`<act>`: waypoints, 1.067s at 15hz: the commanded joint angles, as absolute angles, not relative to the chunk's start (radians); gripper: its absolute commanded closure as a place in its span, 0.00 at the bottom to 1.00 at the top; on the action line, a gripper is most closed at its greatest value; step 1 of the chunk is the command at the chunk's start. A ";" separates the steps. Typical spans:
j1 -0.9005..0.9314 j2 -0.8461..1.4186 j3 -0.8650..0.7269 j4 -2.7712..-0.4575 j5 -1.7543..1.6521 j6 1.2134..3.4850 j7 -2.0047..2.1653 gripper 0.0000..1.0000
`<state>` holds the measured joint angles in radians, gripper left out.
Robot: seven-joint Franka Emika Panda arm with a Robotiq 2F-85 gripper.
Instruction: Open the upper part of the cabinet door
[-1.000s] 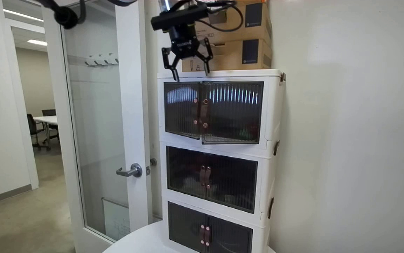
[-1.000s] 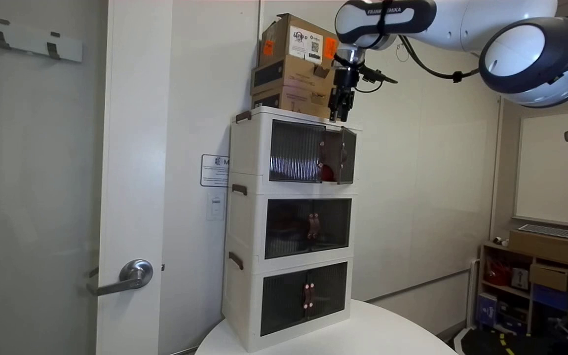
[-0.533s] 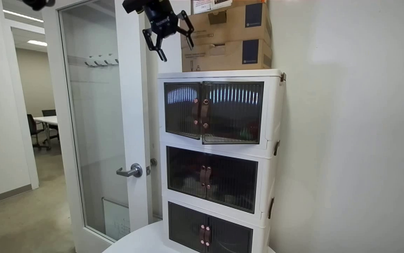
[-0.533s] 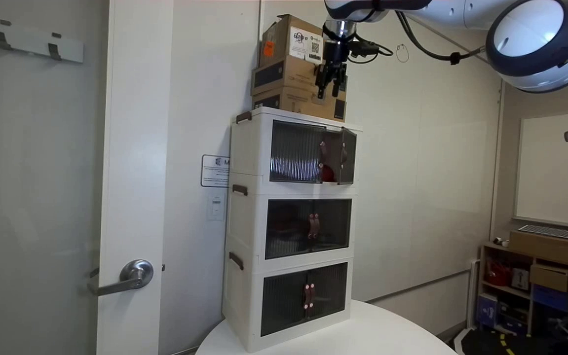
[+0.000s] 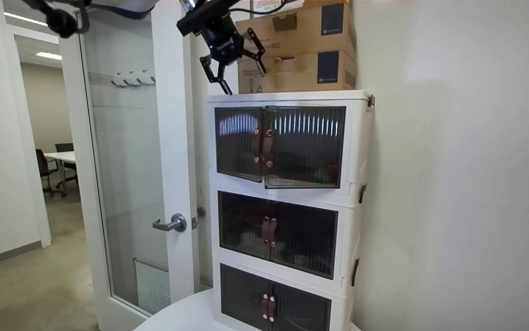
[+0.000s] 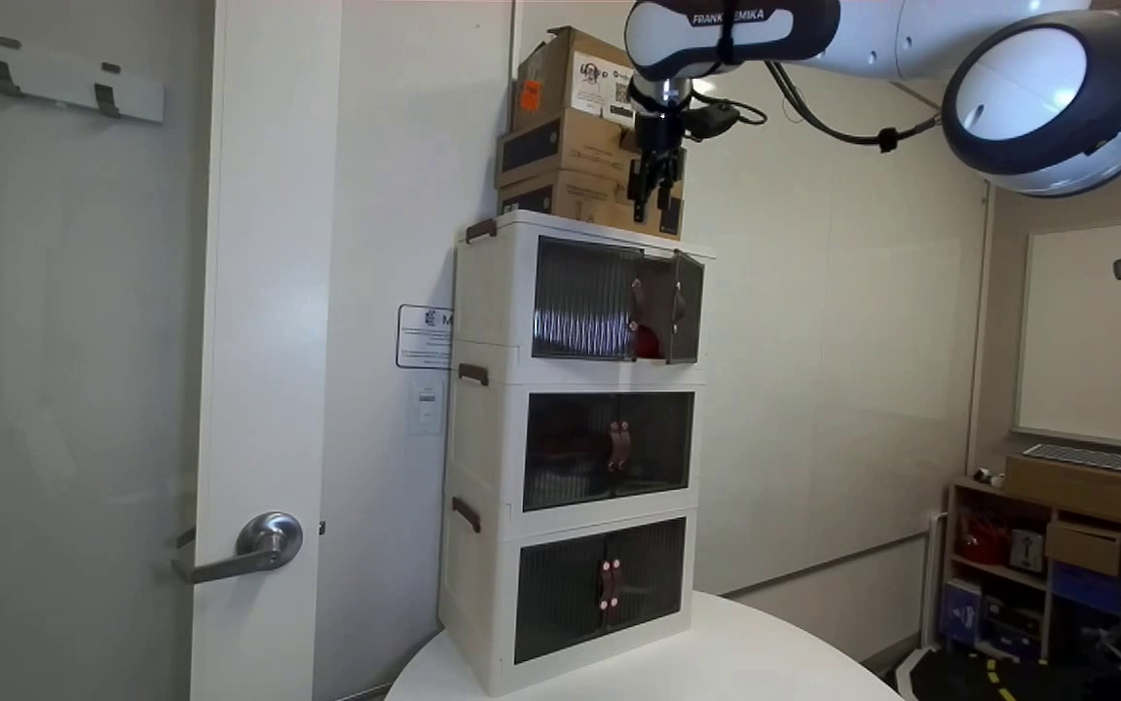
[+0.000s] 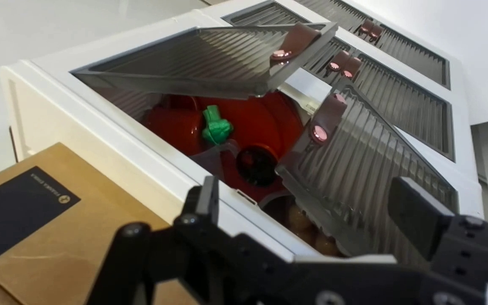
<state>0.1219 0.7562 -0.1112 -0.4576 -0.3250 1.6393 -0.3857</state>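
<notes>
The white cabinet (image 5: 355, 151) has three stacked compartments with smoky ribbed fronts. Both leaves of the upper part of the cabinet door, a narrower-looking one (image 5: 236, 149) and a wider-looking one (image 5: 312, 151), stand ajar with brown strap handles at their meeting edges. In the wrist view, a gap between one leaf (image 7: 227, 55) and its partner (image 7: 366, 165) shows red items and a green piece (image 7: 217, 127) inside. My gripper (image 5: 246, 84) hovers around the cabinet's top edge, above the leaves, touching neither. Its fingers (image 7: 417, 212) are wide apart with nothing held.
Stacked cardboard boxes (image 5: 298, 71) sit on the cabinet top, behind the gripper. A white round table (image 6: 765, 662) carries the cabinet. A glass room door (image 5: 126, 151) with a lever handle (image 5: 172, 224) stands beside it. A wall runs along the far side.
The gripper rose away from the cabinet's top edge, then came partway back down, ending higher than a second ago and tilted. Both upper leaves look the same throughout.
</notes>
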 commanded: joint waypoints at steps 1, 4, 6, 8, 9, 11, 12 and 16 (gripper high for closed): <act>0.100 0.801 -0.112 -0.425 -0.330 1.689 -0.479 0.00; 0.082 0.821 -0.104 -0.429 -0.318 1.718 -0.537 0.00; 0.069 0.832 -0.094 -0.433 -0.304 1.721 -0.568 0.00; 0.058 0.845 -0.082 -0.432 -0.289 1.719 -0.599 0.00; 0.051 0.851 -0.073 -0.432 -0.277 1.715 -0.617 0.00; 0.039 0.861 -0.051 -0.432 -0.248 1.711 -0.646 0.00; 0.031 0.869 -0.037 -0.430 -0.230 1.715 -0.669 0.00; 0.015 0.895 0.014 -0.422 -0.159 1.744 -0.783 0.00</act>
<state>0.0302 0.8655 -0.0232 -0.4579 -0.2071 1.7176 -0.6912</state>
